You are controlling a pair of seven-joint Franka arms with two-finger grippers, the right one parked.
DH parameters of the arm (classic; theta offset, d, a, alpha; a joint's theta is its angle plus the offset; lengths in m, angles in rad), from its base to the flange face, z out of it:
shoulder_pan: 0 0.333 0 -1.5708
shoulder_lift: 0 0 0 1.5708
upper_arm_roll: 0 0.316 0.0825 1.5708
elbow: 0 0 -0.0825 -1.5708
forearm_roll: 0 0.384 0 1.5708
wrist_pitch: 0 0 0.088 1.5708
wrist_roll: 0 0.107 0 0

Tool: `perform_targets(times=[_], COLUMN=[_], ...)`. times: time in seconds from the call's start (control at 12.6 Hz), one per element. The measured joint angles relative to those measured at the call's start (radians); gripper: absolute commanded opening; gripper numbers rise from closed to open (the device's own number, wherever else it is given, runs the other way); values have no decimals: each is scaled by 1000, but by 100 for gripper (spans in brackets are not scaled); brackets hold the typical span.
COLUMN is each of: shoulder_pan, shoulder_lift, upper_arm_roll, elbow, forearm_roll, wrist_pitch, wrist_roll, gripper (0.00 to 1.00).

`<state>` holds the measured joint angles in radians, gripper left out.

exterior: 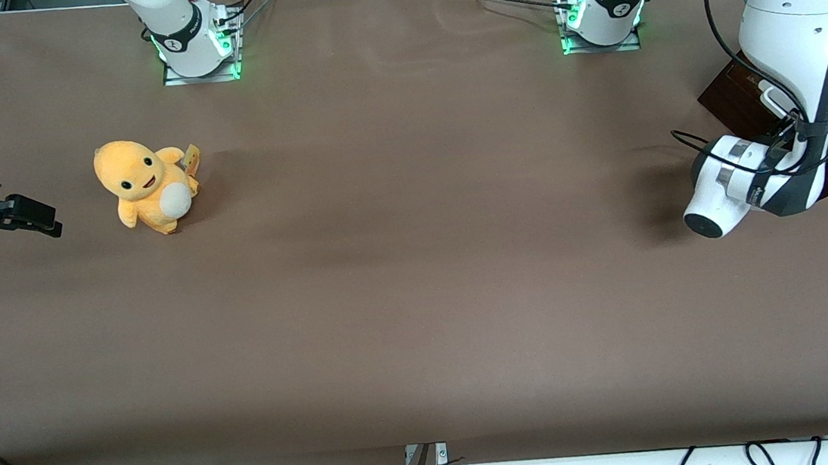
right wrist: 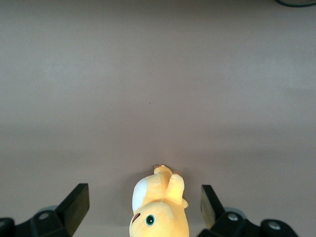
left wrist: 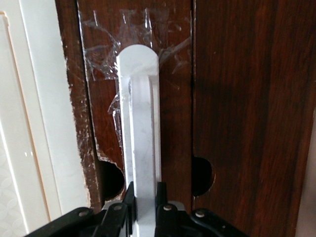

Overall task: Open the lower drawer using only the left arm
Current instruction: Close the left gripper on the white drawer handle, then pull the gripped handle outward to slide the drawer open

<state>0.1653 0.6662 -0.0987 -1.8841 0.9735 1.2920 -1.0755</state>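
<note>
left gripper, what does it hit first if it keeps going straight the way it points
The gripper already has the white handle between its fingers; straight on it would probably meet the dark drawer front under the handle, though depth is unclear.

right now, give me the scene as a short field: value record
gripper: left arm's gripper at the drawer front, jaws shut on the handle
handle: white handle, taped at one end, gripped at the other
lower drawer: dark brown front; how far it is out cannot be told
left arm: white arm at the working arm's end of the table
other: orange plush toy toward the parked arm's end
</note>
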Motion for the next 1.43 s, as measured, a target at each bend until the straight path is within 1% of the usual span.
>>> perform_targets(times=[0.24, 0.79, 1.19, 1.43], shoulder_pan=[-13, -114, -141, -156], shoulder_lift=[0, 0, 2, 8], upper_arm_roll=[-5, -11, -11, -11], elbow=[1, 22, 53, 63], forearm_roll=[0, -20, -53, -56], wrist_pitch=[-1, -3, -8, -13], wrist_roll=[-2, -3, 0, 2], gripper=[2, 0, 0, 0])
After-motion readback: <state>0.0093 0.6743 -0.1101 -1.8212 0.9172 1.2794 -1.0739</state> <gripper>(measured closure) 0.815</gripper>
